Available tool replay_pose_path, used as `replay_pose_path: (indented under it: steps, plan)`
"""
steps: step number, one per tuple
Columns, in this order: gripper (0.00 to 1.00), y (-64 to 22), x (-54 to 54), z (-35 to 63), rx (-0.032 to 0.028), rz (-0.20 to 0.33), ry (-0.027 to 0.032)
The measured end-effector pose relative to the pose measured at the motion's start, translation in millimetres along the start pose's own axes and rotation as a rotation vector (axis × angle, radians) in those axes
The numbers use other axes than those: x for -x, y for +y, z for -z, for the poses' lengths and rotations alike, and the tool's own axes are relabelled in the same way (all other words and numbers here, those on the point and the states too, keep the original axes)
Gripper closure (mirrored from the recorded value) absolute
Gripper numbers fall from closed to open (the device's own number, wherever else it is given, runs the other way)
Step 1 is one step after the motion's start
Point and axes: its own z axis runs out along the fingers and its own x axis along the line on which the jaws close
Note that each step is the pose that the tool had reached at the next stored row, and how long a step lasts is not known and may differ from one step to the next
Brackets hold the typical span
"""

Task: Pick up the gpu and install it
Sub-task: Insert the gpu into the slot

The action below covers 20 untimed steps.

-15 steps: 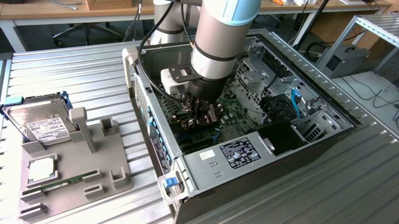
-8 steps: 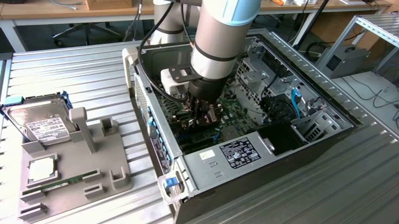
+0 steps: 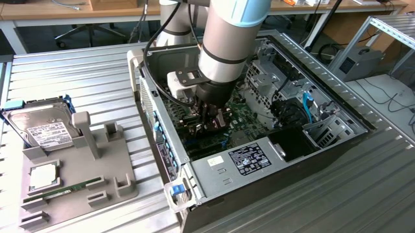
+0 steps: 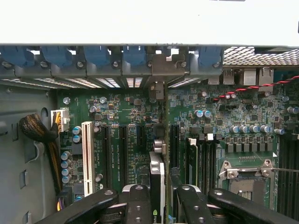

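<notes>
- Your gpu [image 4: 159,182] stands on edge between the gripper [image 4: 163,205] fingers at the lower centre of the wrist view, its thin edge running up toward the rear bracket slots [image 4: 154,63].
- The pincer is clamped on the card, one finger [image 4: 139,205] on each face.
- In the exterior view you see the gripper [image 3: 211,124] down inside the open computer case [image 3: 337,141], over the green motherboard [image 3: 243,114].
- On the exterior view's left, a grey holder tray [image 3: 71,194] carries a hard drive [image 3: 42,128] and a RAM stick [image 3: 65,188].
</notes>
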Motion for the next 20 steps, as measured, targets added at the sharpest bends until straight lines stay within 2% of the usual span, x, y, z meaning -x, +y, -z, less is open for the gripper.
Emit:
replay_pose_path:
  steps: [7,20]
  plan:
    - [0.73,0.0,0.0,-1.9,-0.0006,0.000,-0.0014]
    - [0.73,0.0,-0.1,-1.6,0.0000,0.000,-0.0001]
